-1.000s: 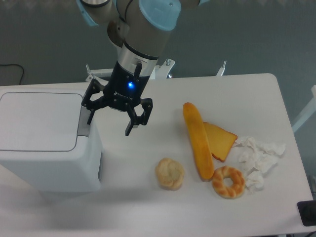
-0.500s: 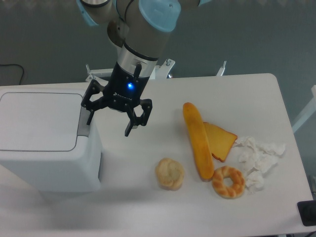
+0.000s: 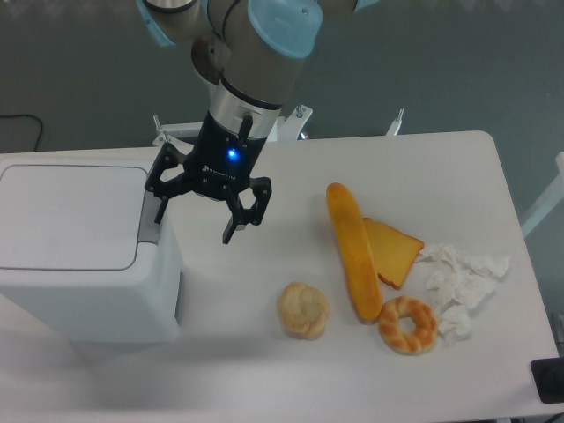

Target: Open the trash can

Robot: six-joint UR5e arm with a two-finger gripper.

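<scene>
The trash can (image 3: pixel 84 256) stands at the left of the surface (image 3: pixel 352 370), lid down. The gripper (image 3: pixel 196 218), fingers apart, hovers at the grey tab (image 3: pixel 152 218). Step: approach. Next, press one finger down onto the tab.

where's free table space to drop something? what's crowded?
Free: the table behind the baguette, and its front edge below the bun. Crowded: baguette, cheese wedge, bagel and tissue, right.
</scene>
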